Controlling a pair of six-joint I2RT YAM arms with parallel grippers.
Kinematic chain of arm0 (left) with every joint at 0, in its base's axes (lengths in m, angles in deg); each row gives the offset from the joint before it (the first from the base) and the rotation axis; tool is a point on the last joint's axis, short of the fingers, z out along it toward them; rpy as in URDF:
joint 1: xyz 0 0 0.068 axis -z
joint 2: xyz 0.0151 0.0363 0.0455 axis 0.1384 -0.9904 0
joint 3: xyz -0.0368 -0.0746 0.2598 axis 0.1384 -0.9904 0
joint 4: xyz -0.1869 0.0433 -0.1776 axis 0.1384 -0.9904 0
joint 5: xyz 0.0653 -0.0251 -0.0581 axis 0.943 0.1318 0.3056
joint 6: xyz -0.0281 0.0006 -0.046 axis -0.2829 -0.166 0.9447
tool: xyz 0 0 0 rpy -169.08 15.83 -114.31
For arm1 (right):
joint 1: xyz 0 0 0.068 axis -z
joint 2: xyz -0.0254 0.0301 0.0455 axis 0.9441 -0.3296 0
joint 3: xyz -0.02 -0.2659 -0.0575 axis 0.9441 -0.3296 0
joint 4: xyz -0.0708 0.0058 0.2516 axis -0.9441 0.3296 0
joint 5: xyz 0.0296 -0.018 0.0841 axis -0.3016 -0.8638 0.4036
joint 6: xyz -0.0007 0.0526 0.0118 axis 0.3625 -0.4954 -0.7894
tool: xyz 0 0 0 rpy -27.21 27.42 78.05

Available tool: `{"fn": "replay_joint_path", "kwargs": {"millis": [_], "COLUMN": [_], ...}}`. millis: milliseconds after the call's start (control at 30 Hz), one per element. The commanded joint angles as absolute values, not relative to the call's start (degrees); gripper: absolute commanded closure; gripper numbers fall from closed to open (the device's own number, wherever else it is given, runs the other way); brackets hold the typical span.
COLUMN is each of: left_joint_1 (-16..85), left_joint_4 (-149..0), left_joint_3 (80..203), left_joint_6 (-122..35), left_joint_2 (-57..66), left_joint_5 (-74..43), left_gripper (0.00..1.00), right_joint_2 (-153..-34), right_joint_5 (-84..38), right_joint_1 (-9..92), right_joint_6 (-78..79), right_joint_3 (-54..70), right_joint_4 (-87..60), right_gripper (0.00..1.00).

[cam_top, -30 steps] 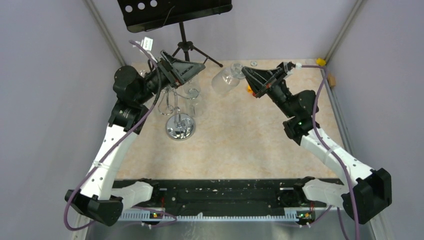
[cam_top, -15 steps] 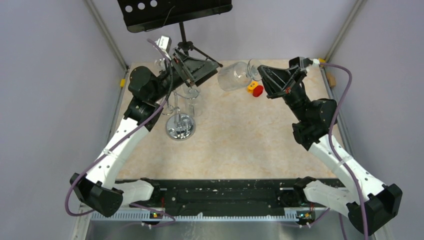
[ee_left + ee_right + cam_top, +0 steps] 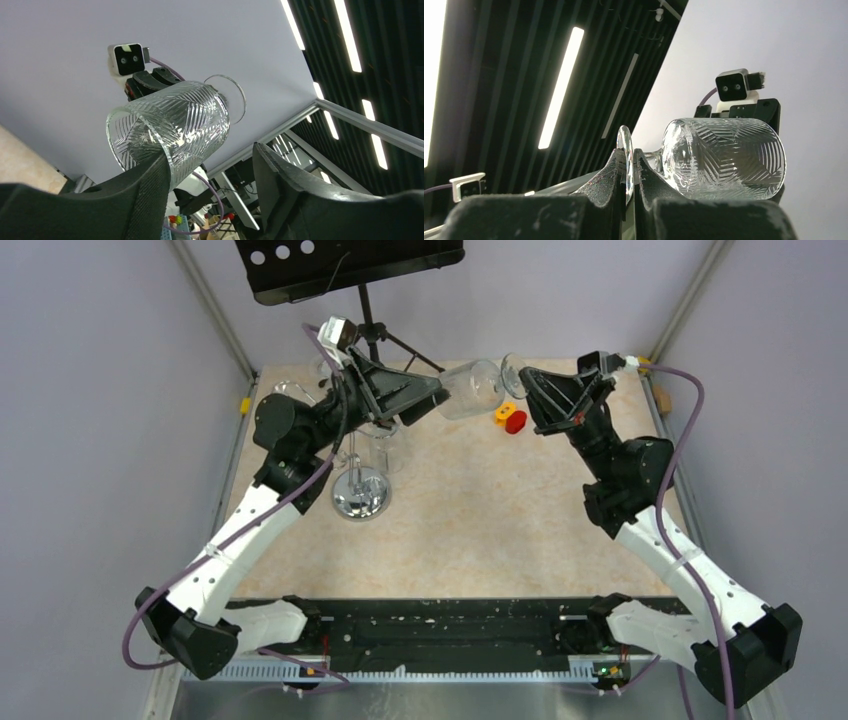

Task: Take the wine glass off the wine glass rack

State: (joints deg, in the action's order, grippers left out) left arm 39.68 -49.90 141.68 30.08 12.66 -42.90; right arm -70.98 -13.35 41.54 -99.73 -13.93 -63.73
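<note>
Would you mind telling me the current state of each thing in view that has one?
wine glass: off the rack, lying sideways in the air, held by its foot.
right hand: shut on the glass's foot.
left hand: open, at the bowl's rim.
wine glass rack: upright on the table.
music stand: upright at the back.

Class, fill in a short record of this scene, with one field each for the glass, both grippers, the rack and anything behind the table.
wine glass: off the rack, lying sideways in the air above the table
right gripper: shut on the glass's foot
left gripper: open, one finger on either side of the bowl's near wall
rack: upright on the table, apart from the glass
music stand: behind the table
</note>
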Motion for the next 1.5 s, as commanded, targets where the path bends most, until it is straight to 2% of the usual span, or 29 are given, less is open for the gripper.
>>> {"fn": "replay_joint_path", "kwargs": {"millis": [0, 133, 400, 600, 700, 767, 800, 867, 1000, 1133, 1233, 1467], "left_joint_1": [40.92, 41.42, 41.54, 41.54, 41.46, 41.46, 41.47, 41.48, 41.49, 41.45, 41.51, 43.3], "left_joint_4": [-40.32, -38.63, -36.72, -33.85, -33.57, -33.82, -34.19, -36.27, -41.65, -50.47, -60.06, -81.24], "left_joint_3": [142.1, 142.69, 144.66, 146.06, 146.12, 146.3, 146.37, 146.88, 148.45, 150.32, 152.44, 159.32], "left_joint_6": [34.67, 35.43, 35.67, 36.23, 34.99, 33.79, 32.86, 30.65, 23.9, 15.16, 6.88, -9.18], "left_joint_2": [12.34, 11.9, 10.19, 8.47, 8.34, 8.58, 8.76, 9.05, 9.54, 10.49, 11.14, 8.96], "left_joint_5": [-44.93, -45.64, -48.24, -49.98, -50.32, -50.25, -50.22, -49.84, -49.4, -47.74, -44.72, -35.3], "left_gripper": [0.42, 0.57, 0.61, 0.69, 0.82, 0.96, 1.0, 1.0, 1.0, 1.0, 1.0, 1.0], "right_joint_2": [-70.51, -70.85, -71.64, -72.87, -72.88, -72.9, -72.89, -72.88, -72.64, -71.06, -68.2, -57.41], "right_joint_5": [-15.25, -15.64, -16.16, -15.83, -15.85, -16.03, -15.99, -15.6, -15.4, -16.86, -20.7, -39.73], "right_joint_1": [41.99, 42.0, 42.01, 41.99, 41.97, 41.98, 42.01, 42.01, 42.01, 41.95, 42.08, 42.1], "right_joint_6": [-101.54, -102.44, -104.9, -104.26, -103.06, -102.74, -102.34, -101.35, -98.63, -92.94, -85.25, -61.05], "right_joint_3": [-12.42, -13.72, -17.08, -17.37, -18.1, -18.79, -18.91, -18.81, -18.58, -18.19, -17.84, -17.06], "right_joint_4": [-71.0, -71.73, -75.2, -75.19, -73.08, -72.64, -72.19, -70.5, -66.75, -58.7, -50.4, -23.84], "right_gripper": [1.0, 1.0, 1.0, 1.0, 1.0, 1.0, 1.0, 1.0, 0.68, 0.48, 0.42, 0.39]}}
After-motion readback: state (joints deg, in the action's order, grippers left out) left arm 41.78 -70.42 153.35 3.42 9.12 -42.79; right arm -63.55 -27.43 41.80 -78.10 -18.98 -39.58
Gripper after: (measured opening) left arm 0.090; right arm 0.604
